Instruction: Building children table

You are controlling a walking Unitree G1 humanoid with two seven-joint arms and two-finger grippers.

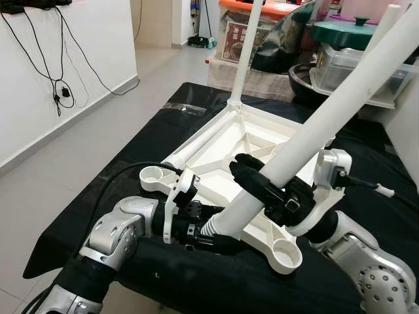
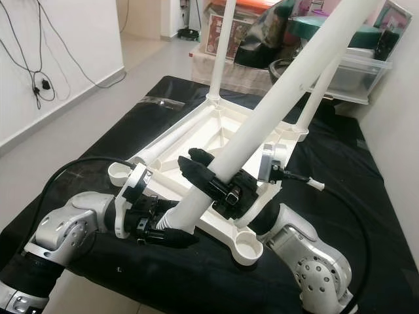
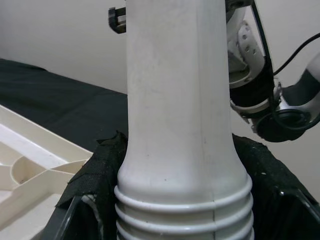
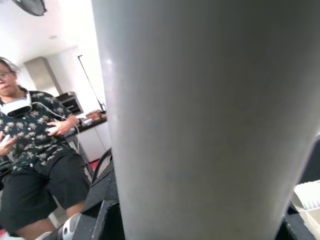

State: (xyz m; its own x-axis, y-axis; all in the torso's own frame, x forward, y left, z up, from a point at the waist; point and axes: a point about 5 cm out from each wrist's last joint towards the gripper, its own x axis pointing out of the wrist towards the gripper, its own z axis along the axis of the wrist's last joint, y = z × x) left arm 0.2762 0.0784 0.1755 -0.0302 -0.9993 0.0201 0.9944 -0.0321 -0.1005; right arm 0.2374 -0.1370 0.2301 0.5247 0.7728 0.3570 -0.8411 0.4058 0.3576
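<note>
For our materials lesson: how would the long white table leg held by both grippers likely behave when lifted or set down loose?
The white table leg is probably stiff: it shows no sag, gripped only low down by the left gripper and right gripper. It looks like hollow plastic, so likely light. Being round and smooth, it might roll or slip.

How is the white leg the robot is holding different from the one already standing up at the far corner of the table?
The held leg slants, its ribbed end loose above the upturned table top, gripped by the left gripper and right gripper. The far leg stands upright, seated in its corner socket, untouched. Both are plain white tubes.
</note>
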